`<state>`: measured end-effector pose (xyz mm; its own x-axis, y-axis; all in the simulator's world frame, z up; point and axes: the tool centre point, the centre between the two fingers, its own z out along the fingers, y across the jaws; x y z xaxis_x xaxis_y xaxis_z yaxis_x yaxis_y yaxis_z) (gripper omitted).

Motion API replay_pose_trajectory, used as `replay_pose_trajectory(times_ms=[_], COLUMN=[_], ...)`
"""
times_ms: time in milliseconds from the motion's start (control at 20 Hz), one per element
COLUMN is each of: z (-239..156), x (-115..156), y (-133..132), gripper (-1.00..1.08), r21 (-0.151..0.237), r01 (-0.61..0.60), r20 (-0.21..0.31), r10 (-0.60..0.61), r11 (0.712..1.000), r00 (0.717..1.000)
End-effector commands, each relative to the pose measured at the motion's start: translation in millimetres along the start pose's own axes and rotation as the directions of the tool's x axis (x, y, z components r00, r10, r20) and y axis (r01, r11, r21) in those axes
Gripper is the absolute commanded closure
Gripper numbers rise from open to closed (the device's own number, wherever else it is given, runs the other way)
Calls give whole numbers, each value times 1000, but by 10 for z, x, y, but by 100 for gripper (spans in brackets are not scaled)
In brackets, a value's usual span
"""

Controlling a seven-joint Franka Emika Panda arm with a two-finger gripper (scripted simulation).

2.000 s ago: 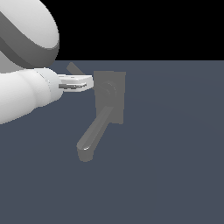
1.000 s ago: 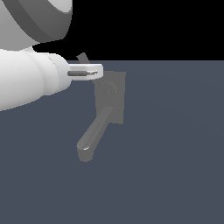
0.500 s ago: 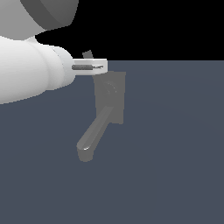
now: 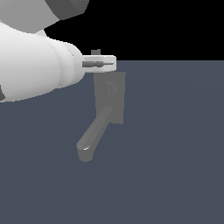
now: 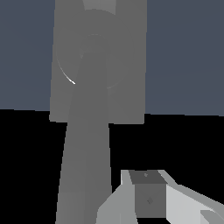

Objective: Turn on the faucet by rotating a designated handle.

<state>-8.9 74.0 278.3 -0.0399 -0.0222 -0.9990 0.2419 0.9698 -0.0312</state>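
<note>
the gripper [image 4: 105, 63] hangs just above the faucet [image 4: 109, 98] back plate; the faucet's spout angles down toward the exterior view's left.

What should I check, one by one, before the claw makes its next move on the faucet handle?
1. Faucet in view, spout unobstructed: ok.
2. Handle located: ok; it shows as a short stub just above the claw in the exterior view.
3. Claw level with the top edge of the back plate: ok.
4. Claw touching the handle: cannot tell.
5. Claw open or shut: cannot tell; the exterior view shows it edge-on.
6. One finger beside the handle: ok.
</note>
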Motion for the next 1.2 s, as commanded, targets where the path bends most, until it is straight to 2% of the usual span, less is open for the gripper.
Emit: replay_pose_trajectory(times_ms=[0,450,500,1150], z=[56,67,-20,37], x=[-116,-235,-42,-40], y=[-161,-425,-283,-820], gripper=[108,108,108,108], r21=[16,15,-4,8], r01=[-6,-9,0,-6], r20=[20,31,-6,19], r10=[5,8,0,6], r11=[1000,1000,1000,1000], r00=[1000,999,1000,1000])
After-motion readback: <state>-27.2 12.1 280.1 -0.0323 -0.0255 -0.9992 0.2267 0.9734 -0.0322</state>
